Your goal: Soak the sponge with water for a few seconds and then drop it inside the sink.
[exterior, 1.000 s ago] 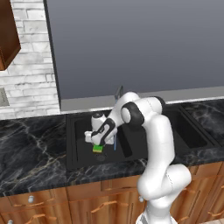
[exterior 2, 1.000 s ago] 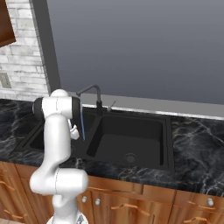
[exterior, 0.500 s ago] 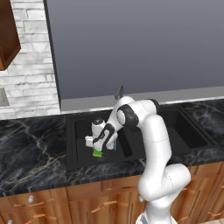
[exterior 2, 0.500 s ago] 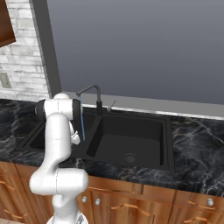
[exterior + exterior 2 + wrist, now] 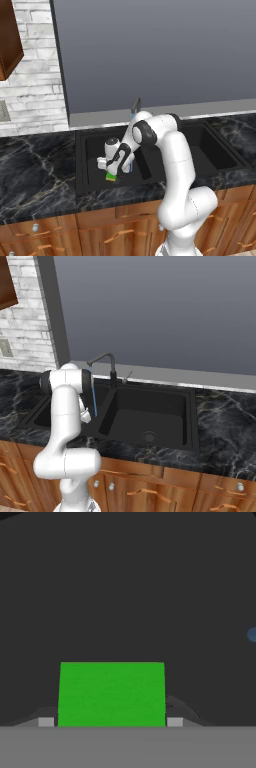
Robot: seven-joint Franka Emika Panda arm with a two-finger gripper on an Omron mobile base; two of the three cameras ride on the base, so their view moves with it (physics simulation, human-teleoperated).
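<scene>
Shifted slightly down and toward the front over the sink's (image 5: 90, 165) left basin, the sponge is between the gripper's fingers; water (image 5: 93, 398) streams beside it.

From the left base view the arm covers the divider and much of the right part of the left basin of the sink (image 5: 90, 150), and the sponge (image 5: 111, 176) shows as a green sliver (with a hint of yellow) under the hand (image 5: 114, 172). From the right base view the arm hides most of the left basin, and the water's lower end shows clear of it. In the hand view the sponge's near end is hidden at the bottom.
</scene>
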